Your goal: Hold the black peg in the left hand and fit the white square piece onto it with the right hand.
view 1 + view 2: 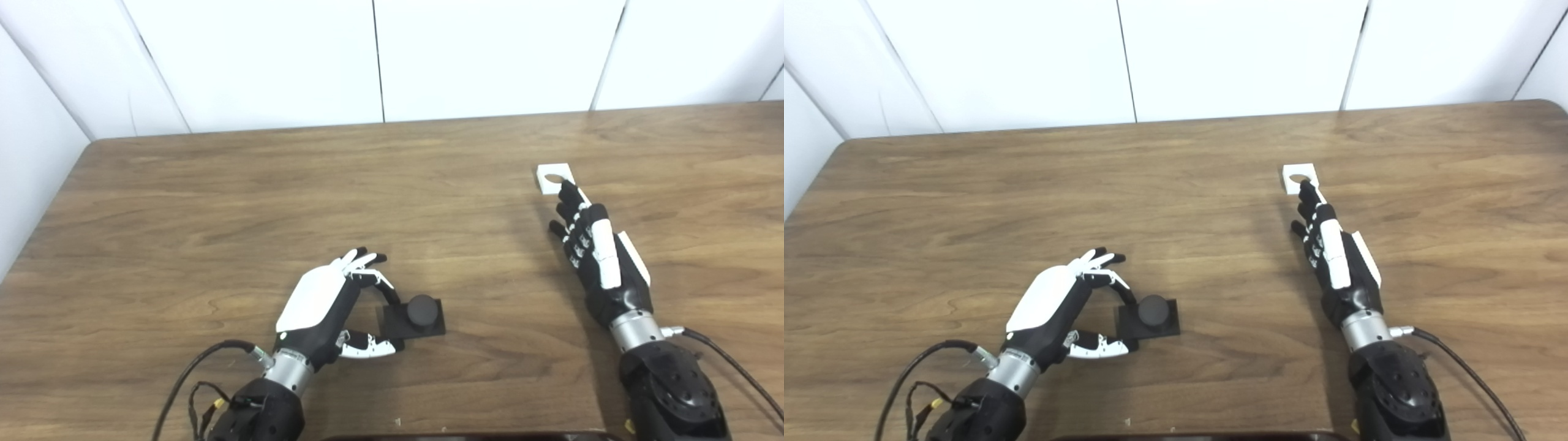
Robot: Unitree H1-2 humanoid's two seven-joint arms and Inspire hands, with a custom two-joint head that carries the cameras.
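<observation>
The black peg [422,309] stands upright on its flat oblong black base, low in the frame and a little left of centre, resting on the wooden tabletop [306,196]. The left hand [331,306] sits just to the left of it, fingers curled over and thumb stretched below, forming an open pinch around the base's left edge; the fingertips and thumb tip are at or very near the base, but whether they actually touch it cannot be told, and the peg is not lifted.

The white square piece [1298,178], with a round hole through its middle, lies flat on the tabletop in the upper right part of the frame, well apart from the peg. The right hand [1335,257] reaches up toward it from the lower right, fingers extended nearly straight and close together, holding nothing. Its foremost fingertips [1306,190] overlap the near edge of the piece; contact cannot be confirmed.

White wall panels [380,61] rise behind the tabletop's far edge.
</observation>
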